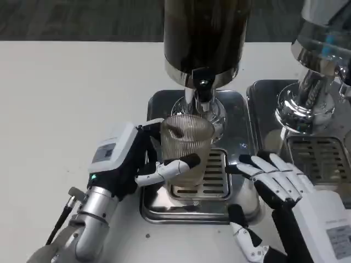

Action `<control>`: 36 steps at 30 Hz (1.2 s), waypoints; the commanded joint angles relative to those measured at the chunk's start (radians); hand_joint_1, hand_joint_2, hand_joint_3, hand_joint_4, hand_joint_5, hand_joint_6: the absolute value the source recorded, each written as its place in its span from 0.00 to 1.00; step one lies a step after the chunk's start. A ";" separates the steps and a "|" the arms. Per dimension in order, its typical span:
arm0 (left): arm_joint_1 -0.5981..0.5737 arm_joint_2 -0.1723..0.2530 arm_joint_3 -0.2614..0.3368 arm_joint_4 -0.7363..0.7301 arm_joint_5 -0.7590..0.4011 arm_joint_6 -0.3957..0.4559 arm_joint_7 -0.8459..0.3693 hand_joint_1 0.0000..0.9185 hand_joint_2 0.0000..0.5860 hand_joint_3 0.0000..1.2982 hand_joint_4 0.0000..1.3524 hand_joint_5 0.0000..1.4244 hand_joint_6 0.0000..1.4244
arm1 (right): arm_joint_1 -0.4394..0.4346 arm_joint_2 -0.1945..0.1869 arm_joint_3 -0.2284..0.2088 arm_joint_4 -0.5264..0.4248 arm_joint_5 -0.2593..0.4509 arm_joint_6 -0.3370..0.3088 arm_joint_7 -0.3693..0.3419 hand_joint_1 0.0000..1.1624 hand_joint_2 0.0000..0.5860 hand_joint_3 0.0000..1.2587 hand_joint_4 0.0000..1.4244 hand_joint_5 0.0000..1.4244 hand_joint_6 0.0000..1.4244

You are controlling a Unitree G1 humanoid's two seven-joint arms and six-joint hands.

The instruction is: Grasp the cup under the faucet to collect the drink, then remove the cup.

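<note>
A ribbed clear glass cup (186,143) stands upright on the drip grille (215,181) under the black faucet (203,93) of the dark drink dispenser (205,38). My left hand (131,161) grips the cup from its left side, thumb across the front and other fingers hidden behind the glass. My right hand (277,183) hovers to the right of the cup with fingers spread, holding nothing and clear of the glass. I cannot tell whether liquid is flowing or how full the cup is.
The dispenser sits on a steel drip tray (159,211). A second dispenser (318,71) with its own tray (263,98) and grille stands at the right. White table surface (66,109) spreads to the left.
</note>
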 commanded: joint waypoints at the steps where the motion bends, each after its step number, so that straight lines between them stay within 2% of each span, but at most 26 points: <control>1: -0.015 -0.008 -0.010 0.006 0.000 -0.022 -0.001 0.17 0.24 0.42 0.49 0.64 0.75 | 0.007 0.004 -0.003 -0.018 0.012 0.007 0.019 0.28 0.83 0.26 0.14 0.09 0.11; 19: 0.000 -0.013 -0.019 0.003 -0.013 -0.041 -0.053 0.13 0.21 0.33 0.38 0.51 0.61 | 0.013 0.013 -0.002 -0.044 0.024 0.010 0.051 0.27 0.83 0.26 0.14 0.09 0.11; 36: 0.020 -0.018 -0.019 -0.006 -0.048 -0.055 -0.122 0.12 0.21 0.33 0.38 0.53 0.59 | -0.001 0.015 -0.007 -0.032 0.041 0.009 0.053 0.26 0.82 0.26 0.14 0.09 0.11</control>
